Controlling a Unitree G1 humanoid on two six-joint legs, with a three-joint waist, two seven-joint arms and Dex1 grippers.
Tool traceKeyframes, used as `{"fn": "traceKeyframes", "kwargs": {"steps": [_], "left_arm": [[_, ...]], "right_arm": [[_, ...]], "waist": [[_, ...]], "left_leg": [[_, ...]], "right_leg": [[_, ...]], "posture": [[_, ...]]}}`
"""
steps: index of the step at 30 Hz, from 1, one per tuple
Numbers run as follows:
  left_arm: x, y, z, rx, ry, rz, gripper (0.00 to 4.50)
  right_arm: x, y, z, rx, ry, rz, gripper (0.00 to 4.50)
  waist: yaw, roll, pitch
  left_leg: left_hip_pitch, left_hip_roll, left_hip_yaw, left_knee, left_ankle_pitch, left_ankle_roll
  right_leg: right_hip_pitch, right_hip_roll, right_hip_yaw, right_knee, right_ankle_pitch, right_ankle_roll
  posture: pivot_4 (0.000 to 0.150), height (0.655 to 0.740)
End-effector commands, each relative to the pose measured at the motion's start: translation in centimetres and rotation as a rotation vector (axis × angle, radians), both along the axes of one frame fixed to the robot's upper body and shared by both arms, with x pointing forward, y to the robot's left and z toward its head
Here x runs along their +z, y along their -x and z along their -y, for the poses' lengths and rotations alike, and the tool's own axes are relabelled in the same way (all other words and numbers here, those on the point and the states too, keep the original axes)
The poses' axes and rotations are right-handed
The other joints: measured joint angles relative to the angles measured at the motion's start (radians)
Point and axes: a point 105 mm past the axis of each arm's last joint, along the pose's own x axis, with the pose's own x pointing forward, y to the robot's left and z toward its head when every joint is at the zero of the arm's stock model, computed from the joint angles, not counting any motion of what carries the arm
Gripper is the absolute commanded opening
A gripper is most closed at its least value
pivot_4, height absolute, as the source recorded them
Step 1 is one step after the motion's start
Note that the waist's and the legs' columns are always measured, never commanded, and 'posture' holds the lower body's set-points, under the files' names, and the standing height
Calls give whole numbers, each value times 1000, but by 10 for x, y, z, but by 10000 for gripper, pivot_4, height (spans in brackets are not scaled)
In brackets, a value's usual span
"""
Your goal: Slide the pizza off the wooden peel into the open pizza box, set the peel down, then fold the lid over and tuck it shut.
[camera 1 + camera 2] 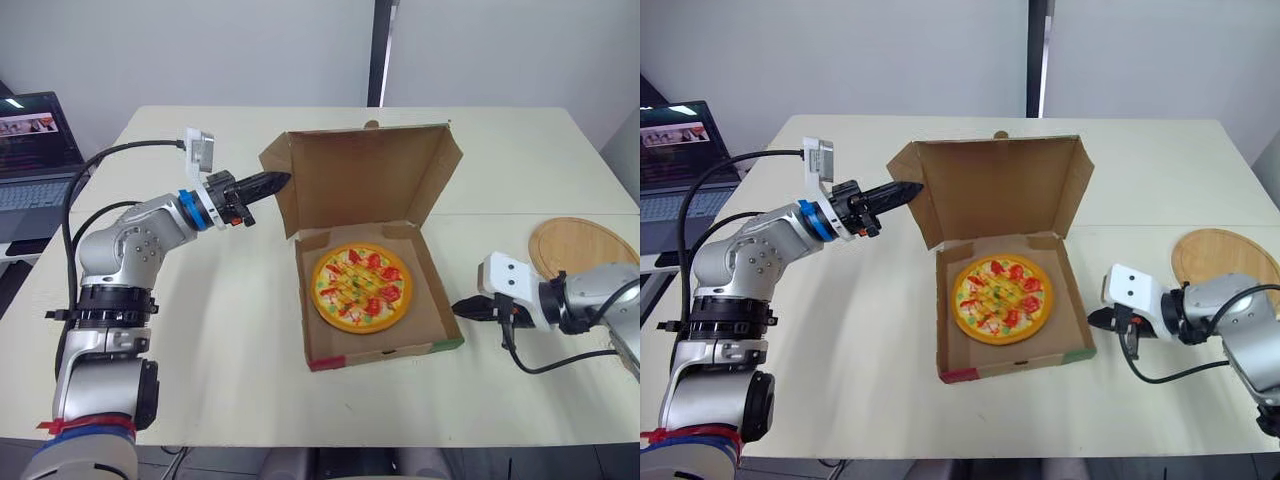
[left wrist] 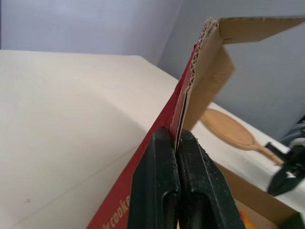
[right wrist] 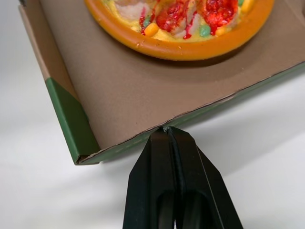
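Now left claw (image 1: 279,181) tight on lid flap (image 1: 283,207), right claw (image 1: 461,307) closed against box wall (image 1: 442,293).

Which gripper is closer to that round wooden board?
Right. The right gripper sits at the right wall of the pizza box, close to the wooden peel; the left gripper pinches the lid across the box.

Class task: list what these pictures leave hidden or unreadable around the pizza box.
Peel: near part hidden behind the right arm, head views.
Lid lettering: left wrist view, cut off by left gripper and frame edge.
Laptop: cropped by the left edge; screen too small to read.
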Motion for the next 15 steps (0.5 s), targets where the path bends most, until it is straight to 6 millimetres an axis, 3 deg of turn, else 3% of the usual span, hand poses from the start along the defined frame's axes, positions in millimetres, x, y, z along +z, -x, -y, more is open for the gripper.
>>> {"fn": "traceKeyframes", "kwargs": {"steps": [1,8,11,15], "left_arm": [[15,-2,2,-5,-81,139,0],[20,-2,5,9,-85,191,0],[25,-3,5,23,-84,215,0],[28,-2,5,32,-94,238,0]], "right_arm": [[11,1,-12,-19,-55,53,535],[15,0,-9,-82,-90,65,535],[40,-20,4,-175,-162,204,535],[71,-45,15,-319,-319,367,13398]], "waist": [[-1,0,0],[0,0,0],[0,0,0],[0,-1,0]], "left_leg": [[0,0,0,0,0,0],[0,0,0,1,0,0],[0,0,0,1,0,0],[-1,-1,0,3,0,0]], "right_leg": [[0,0,0,0,0,0],[0,0,0,0,0,1],[0,0,0,1,1,1],[0,0,1,2,1,1]], "posture": [[1500,7400],[1500,7400],[1500,7400],[1500,7400]]}}
